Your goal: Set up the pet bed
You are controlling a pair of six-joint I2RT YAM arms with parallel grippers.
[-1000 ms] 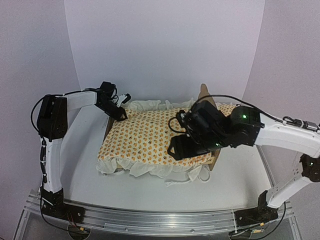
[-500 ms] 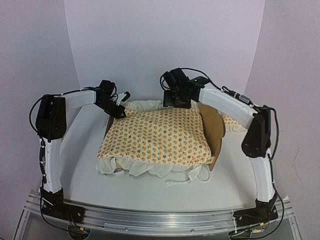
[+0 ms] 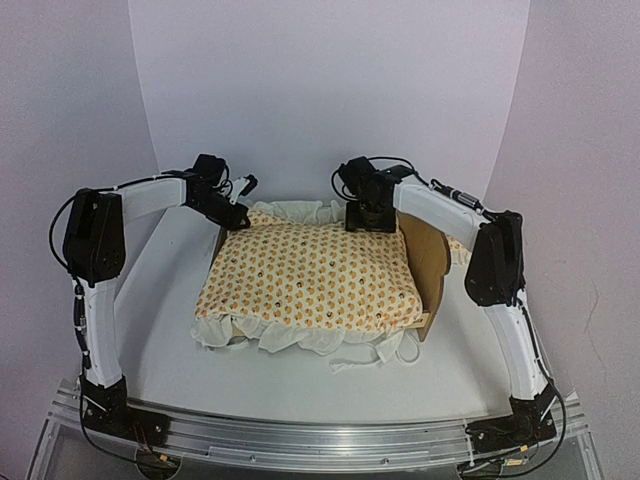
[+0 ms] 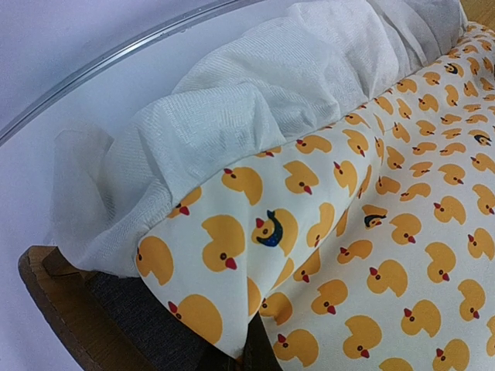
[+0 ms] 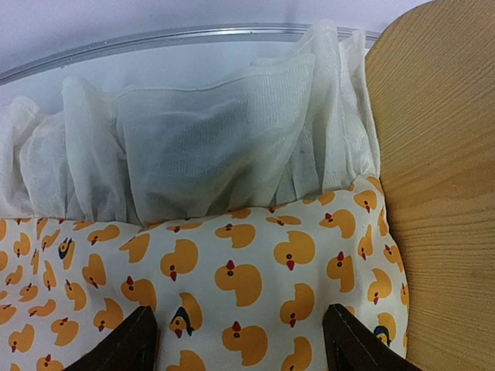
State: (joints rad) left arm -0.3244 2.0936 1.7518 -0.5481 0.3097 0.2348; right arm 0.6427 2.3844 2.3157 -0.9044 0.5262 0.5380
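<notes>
Left tool point(image 3: 238, 217), jaws together at the far-left corner of the duck-print cushion point(image 3: 310, 275); right tool point(image 5: 240, 348), jaws apart over its far-right corner; pet bed point(image 3: 428, 262) mid-way along the counter point(image 3: 170, 330), beneath the cushion: risk that an uneven tug skews the cushion or drags the bed.

We see a white bench point(image 3: 170, 340) with a smooth, matte top. The light on it is soft and even, and the shadows are faint. Behind it a curved white backdrop point(image 3: 330, 90) rises past the top of the overhead view. Pale lilac walls point(image 3: 60, 90) stand on either side. A ribbed aluminium rail point(image 3: 320, 440) runs along the bench's near edge. In the right wrist view, a thin metal strip point(image 5: 193, 33) marks its far edge.
</notes>
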